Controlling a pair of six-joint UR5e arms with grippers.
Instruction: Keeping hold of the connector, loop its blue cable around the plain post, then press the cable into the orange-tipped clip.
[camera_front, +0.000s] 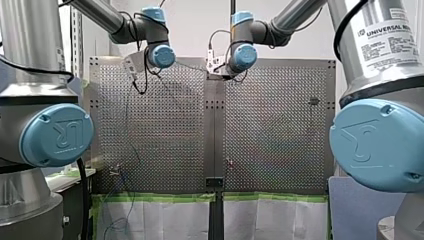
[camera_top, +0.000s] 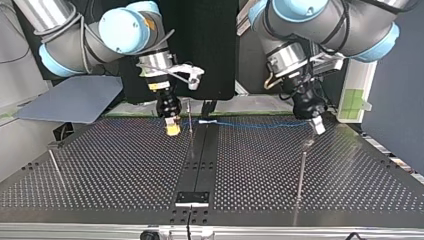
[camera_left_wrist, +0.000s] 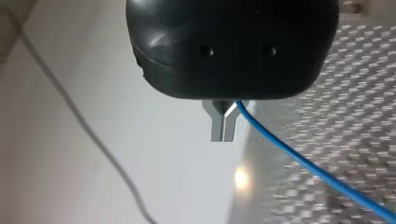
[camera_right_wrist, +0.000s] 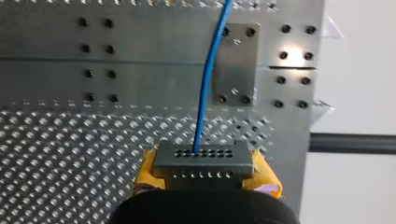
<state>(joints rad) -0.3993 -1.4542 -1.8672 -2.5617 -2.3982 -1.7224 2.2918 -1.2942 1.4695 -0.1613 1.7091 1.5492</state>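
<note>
The white label on the silver tube of my right arm (camera_front: 387, 37) reads "UNIVERSAL R", cut off by the picture's edge; its smaller print is too small to read. The light-blue round joint caps (camera_front: 56, 135) bear a raised "UR" logo.

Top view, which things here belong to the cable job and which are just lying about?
Job: connector in right fingers; cable, also held by left fingers; three thin posts, plain or orange-tipped I cannot tell.
Lying about: grey sheet; green-taped panel.
</note>
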